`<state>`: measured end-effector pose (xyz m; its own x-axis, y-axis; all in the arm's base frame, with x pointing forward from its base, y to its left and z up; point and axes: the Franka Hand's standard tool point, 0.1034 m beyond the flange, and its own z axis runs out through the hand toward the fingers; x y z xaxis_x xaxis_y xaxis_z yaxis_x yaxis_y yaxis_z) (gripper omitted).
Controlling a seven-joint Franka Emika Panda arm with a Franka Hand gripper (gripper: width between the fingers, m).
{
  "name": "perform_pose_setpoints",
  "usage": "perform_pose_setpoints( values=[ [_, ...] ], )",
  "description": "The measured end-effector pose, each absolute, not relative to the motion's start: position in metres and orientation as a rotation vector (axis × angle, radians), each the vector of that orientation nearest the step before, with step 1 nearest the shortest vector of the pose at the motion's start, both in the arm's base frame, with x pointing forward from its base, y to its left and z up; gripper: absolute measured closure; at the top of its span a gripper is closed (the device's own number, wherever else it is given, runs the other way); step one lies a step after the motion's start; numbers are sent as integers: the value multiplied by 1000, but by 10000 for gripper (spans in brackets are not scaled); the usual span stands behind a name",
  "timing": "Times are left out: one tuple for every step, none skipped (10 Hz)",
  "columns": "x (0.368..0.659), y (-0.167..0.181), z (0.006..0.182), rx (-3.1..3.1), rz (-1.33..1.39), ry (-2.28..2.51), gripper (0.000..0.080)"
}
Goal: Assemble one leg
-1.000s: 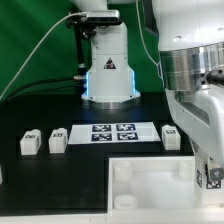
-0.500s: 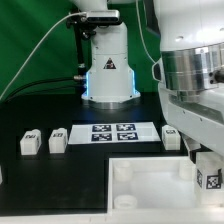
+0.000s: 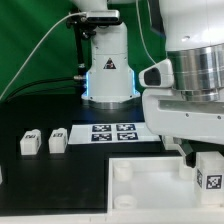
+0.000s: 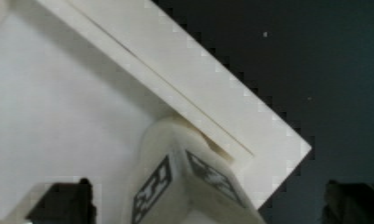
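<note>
A leg [image 3: 208, 176], a small white block with a tag, stands upright at the right corner of the large white panel [image 3: 140, 190] in the exterior view. My gripper [image 3: 199, 157] hangs just above it. In the wrist view the leg [image 4: 180, 180] sits between my fingers [image 4: 63, 202] with gaps on both sides, so the gripper [image 4: 205, 205] is open and not touching it. The panel [image 4: 77, 100] fills much of that view. Two more legs [image 3: 29, 142] [image 3: 58, 139] lie at the exterior view's left.
The marker board [image 3: 112, 132] lies on the black table behind the panel. The arm's base [image 3: 108, 70] stands at the back. My arm's large white body [image 3: 190, 90] covers the exterior view's right side.
My gripper has turned and swung toward the exterior view's left, hiding the leg beside the marker board's right end. The leg at the panel's corner has stayed put.
</note>
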<state>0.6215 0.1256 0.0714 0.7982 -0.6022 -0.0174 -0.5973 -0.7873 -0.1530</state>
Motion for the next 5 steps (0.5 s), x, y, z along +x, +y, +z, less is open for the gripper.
perform_pose_setpoints(
  values=[
    [622,125,72,-2972,-88,581,150],
    [623,120,72,-3033,-109,270,150],
    [624,117,72,-3059,-116,58,150],
    [625,114,73,-3068,-125,-111,150],
    [624,114,72,-3067,-128,-200,150]
  ],
)
